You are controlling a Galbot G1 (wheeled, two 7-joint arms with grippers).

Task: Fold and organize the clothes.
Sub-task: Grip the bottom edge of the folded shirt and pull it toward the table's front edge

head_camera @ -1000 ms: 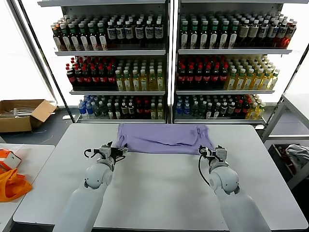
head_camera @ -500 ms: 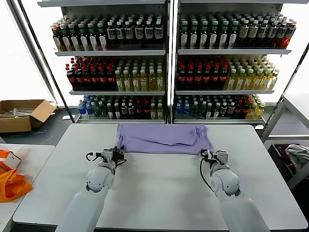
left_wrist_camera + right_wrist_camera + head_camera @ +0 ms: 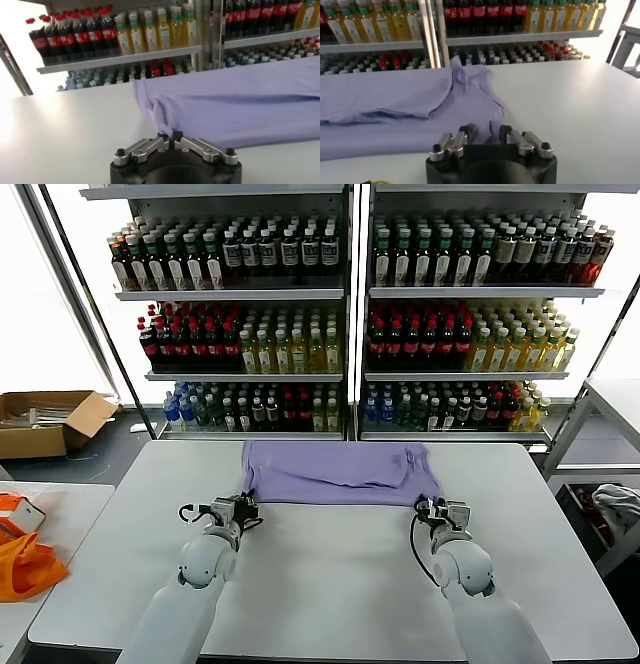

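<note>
Lavender T-shirt lies folded in a wide band along the far edge of the white worktop, with drink-bottle shelves rising behind that edge. The left gripper has its fingers closed on the shirt's near left corner, and the right gripper is closing on the near right corner. An orange bag sits just beyond the worktop's left edge.

Plain lavender T-shirt on a white table; black grippers.
</note>
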